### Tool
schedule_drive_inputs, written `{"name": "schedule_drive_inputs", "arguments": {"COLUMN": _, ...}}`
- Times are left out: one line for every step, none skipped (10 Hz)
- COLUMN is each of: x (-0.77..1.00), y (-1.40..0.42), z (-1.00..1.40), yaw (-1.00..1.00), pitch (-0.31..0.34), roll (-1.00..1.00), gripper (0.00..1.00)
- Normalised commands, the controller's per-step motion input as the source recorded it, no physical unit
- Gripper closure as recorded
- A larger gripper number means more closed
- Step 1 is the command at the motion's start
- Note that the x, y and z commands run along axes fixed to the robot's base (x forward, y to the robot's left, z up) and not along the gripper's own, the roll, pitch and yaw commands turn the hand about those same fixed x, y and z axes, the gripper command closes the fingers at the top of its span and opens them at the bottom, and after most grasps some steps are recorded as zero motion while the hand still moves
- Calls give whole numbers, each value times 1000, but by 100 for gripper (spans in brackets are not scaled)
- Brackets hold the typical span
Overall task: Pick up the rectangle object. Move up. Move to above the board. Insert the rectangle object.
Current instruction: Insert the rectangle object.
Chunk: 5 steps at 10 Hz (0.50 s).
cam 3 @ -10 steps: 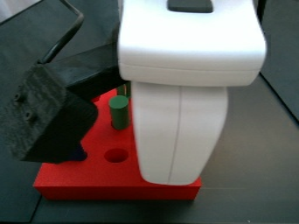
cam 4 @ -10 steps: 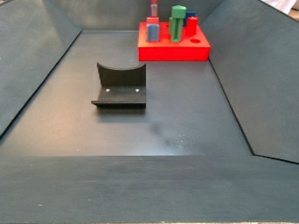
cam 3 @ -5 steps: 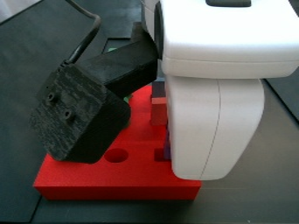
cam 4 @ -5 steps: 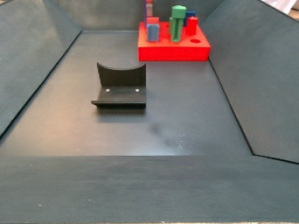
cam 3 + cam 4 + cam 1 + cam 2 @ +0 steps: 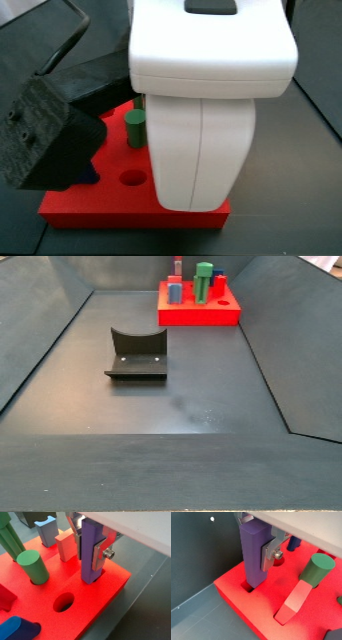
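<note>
Purple, the rectangle object [image 5: 89, 552] stood upright with its foot just above a slot of the board [image 5: 100, 597], beside a green peg [image 5: 33, 568]. I saw the gripper [image 5: 261, 549] above the board, clamped on the block's sides.

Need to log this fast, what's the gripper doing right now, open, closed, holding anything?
Gripper: closed on the purple rectangle object, over the red board; the block's lower end is still above its slot.

Wrist views close over board [image 5: 100, 587]
</note>
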Motion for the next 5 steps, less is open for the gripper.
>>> {"name": "schedule_drive_inputs", "arguments": {"x": -91, "y": 0, "z": -91, "yaw": 0, "pitch": -19, "roll": -13, "gripper": 100}}
{"name": "schedule_drive_inputs", "arguments": {"x": 0, "y": -89, "z": -40, "yaw": 0, "pitch": -4, "roll": -17, "gripper": 100}}
{"name": "schedule_drive_inputs", "arguments": {"x": 0, "y": -69, "z": -80, "yaw": 0, "pitch": 0, "roll": 0, "gripper": 100}}
{"name": "schedule_drive_inputs", "arguments": {"x": 0, "y": -34, "z": -91, "yaw": 0, "pitch": 0, "roll": 0, "gripper": 100}}
{"name": "schedule_drive_inputs", "arguments": {"x": 0, "y": 0, "z": -69, "yaw": 0, "pitch": 0, "roll": 0, "gripper": 100}}
